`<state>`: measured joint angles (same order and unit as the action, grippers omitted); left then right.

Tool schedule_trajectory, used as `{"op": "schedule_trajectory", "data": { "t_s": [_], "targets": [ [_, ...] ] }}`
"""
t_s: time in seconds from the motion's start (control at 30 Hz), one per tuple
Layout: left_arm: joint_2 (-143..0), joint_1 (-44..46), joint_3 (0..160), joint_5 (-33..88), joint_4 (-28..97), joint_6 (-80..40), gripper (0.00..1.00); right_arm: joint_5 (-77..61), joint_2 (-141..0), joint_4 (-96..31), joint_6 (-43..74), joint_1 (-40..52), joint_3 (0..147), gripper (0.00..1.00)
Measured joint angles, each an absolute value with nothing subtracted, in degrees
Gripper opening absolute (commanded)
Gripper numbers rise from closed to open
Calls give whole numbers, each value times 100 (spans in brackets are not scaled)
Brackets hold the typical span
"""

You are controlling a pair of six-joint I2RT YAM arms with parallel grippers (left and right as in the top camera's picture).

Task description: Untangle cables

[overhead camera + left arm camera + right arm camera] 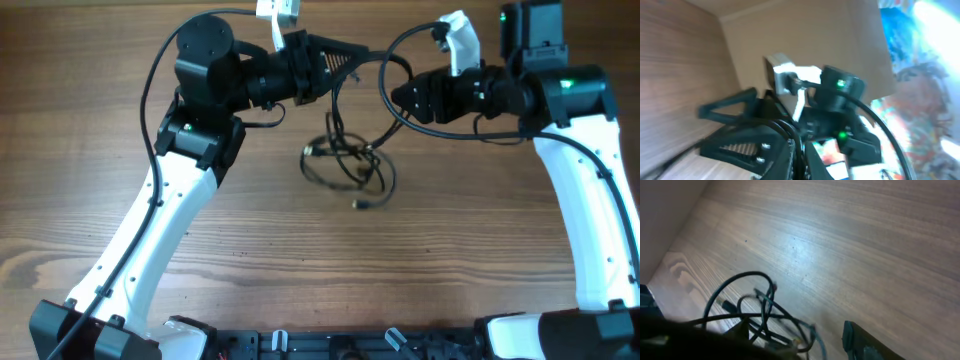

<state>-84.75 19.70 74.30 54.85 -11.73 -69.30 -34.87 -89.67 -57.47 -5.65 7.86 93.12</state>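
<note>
Cables (347, 162): small tangled bundle hanging above table (240, 240) centre; one strand (335, 105) rising toward left gripper (352, 55); plug end (361, 205) dangling loose just below bundle

Left gripper pressed together, apparently pinching that strand. Right gripper (400, 97) spread, nothing in it, near bundle's upper right

To do well: hold left pinch firm as anchor; lower right onto separate loop, not same strand; draw apart slowly sideways; ease off if knot tightens

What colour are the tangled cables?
The cables are black, with small silvery plug tips. The overhead view shows them best.
</note>
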Motion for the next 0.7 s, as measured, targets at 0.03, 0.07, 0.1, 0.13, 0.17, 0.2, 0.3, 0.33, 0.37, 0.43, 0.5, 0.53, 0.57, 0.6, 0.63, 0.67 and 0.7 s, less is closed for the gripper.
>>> {"op": "schedule_trajectory", "data": {
  "t_s": [0.03,0.07,0.1,0.13,0.17,0.2,0.3,0.33,0.37,0.43,0.5,0.53,0.57,0.6,0.63,0.67,0.7],
  "targets": [
    [-8475,1970,7430,5524,-1271,-7096,7,-3492,-8991,-5697,-543,784,9310,61],
    [-8475,1970,7430,5564,-1426,-7314,7,-3494,-9041,-5561,-469,784,9310,61],
    [-8475,1970,7430,5581,-1531,-7465,8,-3494,-9059,-5509,-416,784,9310,60],
    [-8475,1970,7430,5612,-1610,-7636,8,-3494,-9083,-5408,-301,784,9310,58],
    [-8475,1970,7430,5660,-1712,-7872,9,-3494,-9094,-5315,-178,784,9310,52],
    [-8475,1970,7430,5695,-1793,-8018,11,-3494,-9094,-5221,-30,784,9310,47],
    [-8475,1977,7430,5876,-2110,-8447,11,-3465,-9094,-4814,517,784,9310,29],
    [-8475,1986,7432,5953,-2147,-8495,8,-3398,-9094,-4635,731,784,9310,25],
    [-8475,1992,7430,5999,-2152,-8521,6,-3315,-9094,-4497,941,784,9310,22],
    [-8477,2038,7430,6228,-2141,-8444,4,-3009,-9098,-4095,1483,784,9310,15],
    [-8475,2075,7432,6504,-2023,-8202,4,-2783,-9098,-3634,1863,735,9310,13],
    [-8475,2093,7432,6604,-1881,-8095,4,-2729,-9096,-3516,2003,698,9312,12],
    [-8475,2104,7435,6694,-1662,-7924,4,-2681,-9096,-3433,2104,657,9310,11],
    [-8475,2112,7437,6772,-1356,-7695,4,-2648,-9096,-3400,2182,624,9312,11],
    [-8477,2112,7443,6816,-1103,-7500,5,-2624,-9096,-3406,2237,602,9312,10],
    [-8475,2112,7452,6847,-805,-7288,6,-2602,-9096,-3406,2252,589,9310,10],
    [-8475,2112,7456,6871,-436,-6991,9,-2576,-9096,-3439,2285,589,9310,9]
  ]
}}
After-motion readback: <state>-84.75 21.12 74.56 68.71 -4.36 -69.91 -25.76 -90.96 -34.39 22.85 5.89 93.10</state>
